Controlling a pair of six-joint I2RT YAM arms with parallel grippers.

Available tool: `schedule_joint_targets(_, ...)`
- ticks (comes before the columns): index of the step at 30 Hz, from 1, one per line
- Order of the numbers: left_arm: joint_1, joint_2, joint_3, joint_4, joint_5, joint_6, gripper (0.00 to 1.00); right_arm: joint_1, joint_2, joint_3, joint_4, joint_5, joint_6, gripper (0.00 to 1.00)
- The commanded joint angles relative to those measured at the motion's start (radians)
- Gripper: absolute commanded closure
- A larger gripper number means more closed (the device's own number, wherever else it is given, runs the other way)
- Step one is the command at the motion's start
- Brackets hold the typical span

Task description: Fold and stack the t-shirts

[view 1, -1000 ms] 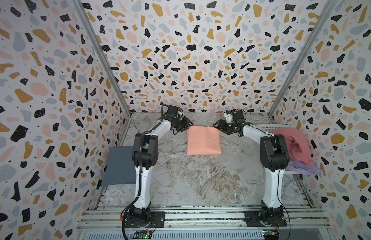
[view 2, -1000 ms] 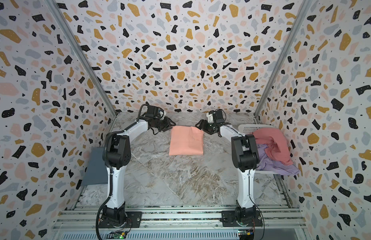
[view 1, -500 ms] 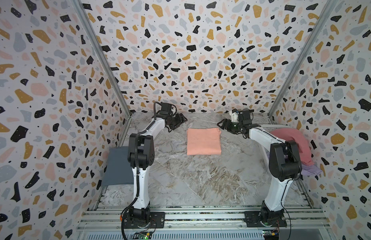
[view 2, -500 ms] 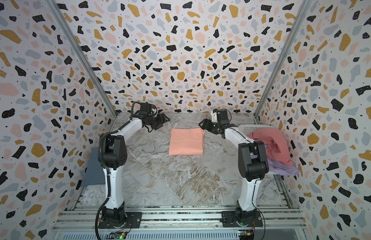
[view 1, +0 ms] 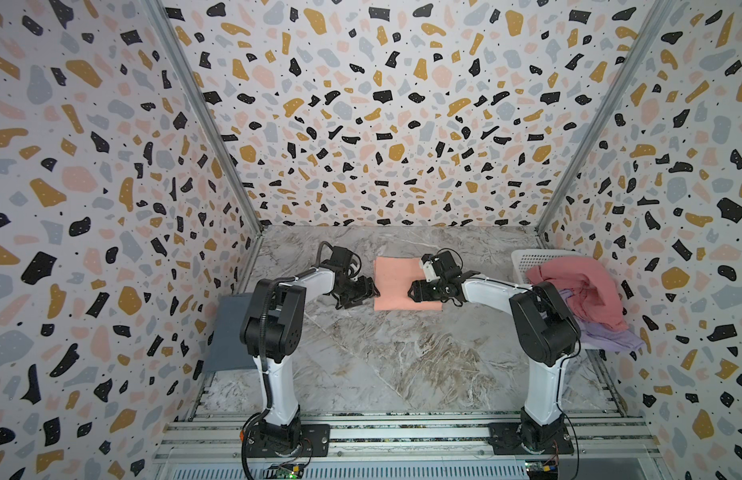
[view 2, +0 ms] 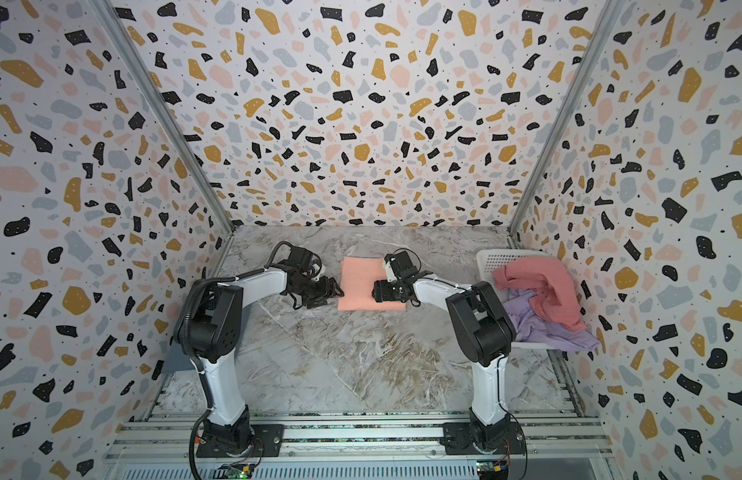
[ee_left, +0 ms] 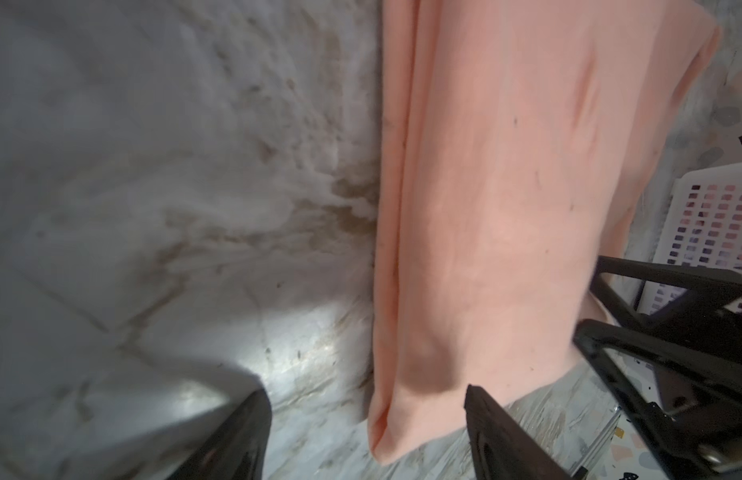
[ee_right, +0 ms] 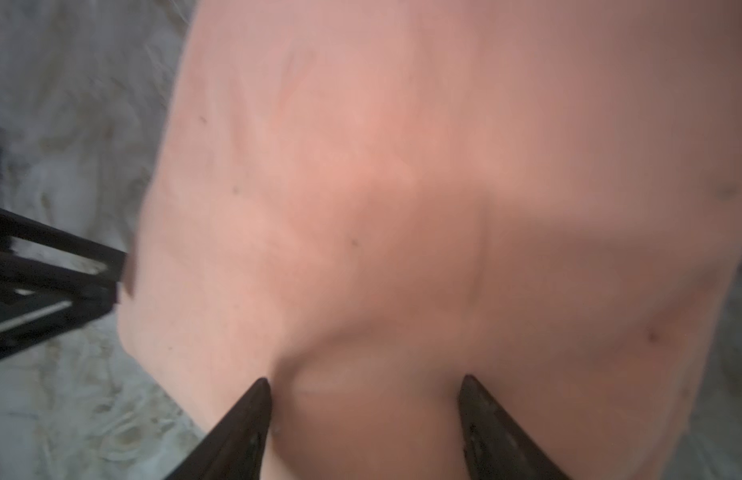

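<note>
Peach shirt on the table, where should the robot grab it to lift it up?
Probably by its two side edges. The folded peach shirt lies flat on the table, so little sticks up. The left gripper could come in low at the edge nearest it, where the layers stack, and the right gripper from the opposite edge.

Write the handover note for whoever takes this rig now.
Left gripper: open, at the left edge of the peach shirt.
Right gripper: open, over its right side.
That shirt lies folded far back on the table; the grey shirt, folded, at its left edge.
The pink shirt and lavender shirt lie crumpled in the basket.
Done: two look folded. Left: stack them, fold two more.
</note>
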Motion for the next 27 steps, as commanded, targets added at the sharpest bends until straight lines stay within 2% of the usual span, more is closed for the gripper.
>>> schedule_joint_targets(1, -0.04, -0.013, -0.064, 0.09, 0.062, -0.027, 0.24, 0.014, -0.018, -0.051, -0.009, 0.041, -0.011, 0.31)
schedule_joint_targets(3, -0.051, -0.012, -0.101, 0.145, 0.081, -0.069, 0.27, 0.016, -0.005, -0.077, 0.016, 0.044, 0.01, 0.32)
schedule_joint_targets(6, -0.063, -0.026, -0.134, 0.19, 0.092, -0.119, 0.37, 0.028, 0.003, -0.106, 0.051, 0.062, 0.034, 0.33)
schedule_joint_targets(8, -0.066, -0.04, -0.146, 0.204, 0.089, -0.141, 0.51, 0.037, -0.012, -0.113, 0.053, 0.083, 0.036, 0.28)
schedule_joint_targets(10, -0.065, -0.052, -0.143, 0.206, 0.096, -0.157, 0.69, 0.044, -0.062, -0.141, 0.085, 0.105, 0.025, 0.24)
schedule_joint_targets(13, -0.065, -0.07, -0.115, 0.193, 0.113, -0.177, 0.89, 0.054, -0.164, -0.211, 0.168, 0.103, -0.037, 0.2)
schedule_joint_targets(15, -0.064, -0.084, -0.089, 0.179, 0.135, -0.195, 0.96, 0.066, -0.227, -0.263, 0.215, 0.103, -0.1, 0.17)
schedule_joint_targets(18, -0.064, -0.096, -0.04, 0.134, 0.181, -0.201, 0.97, 0.125, -0.312, -0.349, 0.275, 0.166, -0.219, 0.11)
schedule_joint_targets(22, -0.065, -0.1, -0.001, 0.085, 0.234, -0.203, 0.98, 0.269, -0.369, -0.43, 0.344, 0.398, -0.385, 0.0)
schedule_joint_targets(25, -0.065, -0.103, 0.014, 0.043, 0.256, -0.194, 0.98, 0.349, -0.34, -0.45, 0.438, 0.57, -0.489, 0.01)
schedule_joint_targets(27, -0.066, -0.102, 0.022, 0.006, 0.271, -0.176, 0.98, 0.361, -0.295, -0.427, 0.478, 0.611, -0.526, 0.01)
